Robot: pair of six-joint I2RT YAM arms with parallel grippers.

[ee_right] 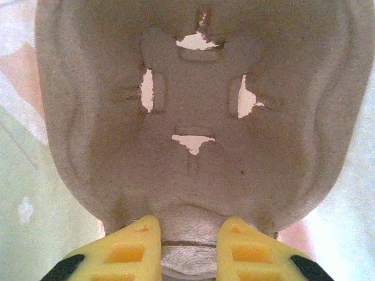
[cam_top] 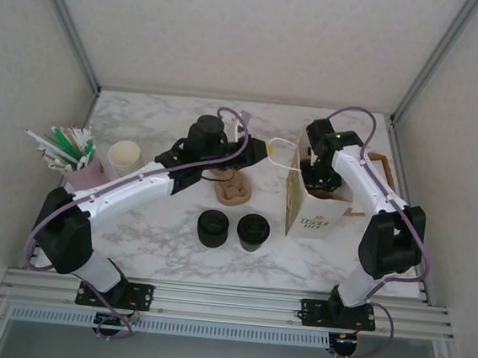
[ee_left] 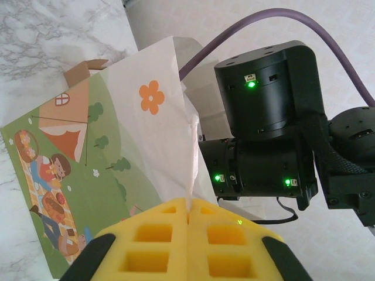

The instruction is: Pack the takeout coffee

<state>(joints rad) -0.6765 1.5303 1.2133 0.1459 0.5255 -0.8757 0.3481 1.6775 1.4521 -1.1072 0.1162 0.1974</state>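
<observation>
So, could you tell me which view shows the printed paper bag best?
The left wrist view: the white paper bag with a picnic picture shows large, printed side plain. The top external view shows the bag small and upright. The right wrist view seems to look from inside it: pale walls around a grey pulp tray.

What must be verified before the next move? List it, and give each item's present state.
1. Left claw shut on the bag's string handle: ok.
2. Bag standing upright on the table: ok.
3. Right claw clamped on the cardboard tray at its rim: ok.
4. Tray sitting flat on the bag's bottom: cannot tell.
5. coffee cup upright, lid on, apart from both arms: ok.
6. Coffee inside the bag: not ok, it stands on the table.
</observation>
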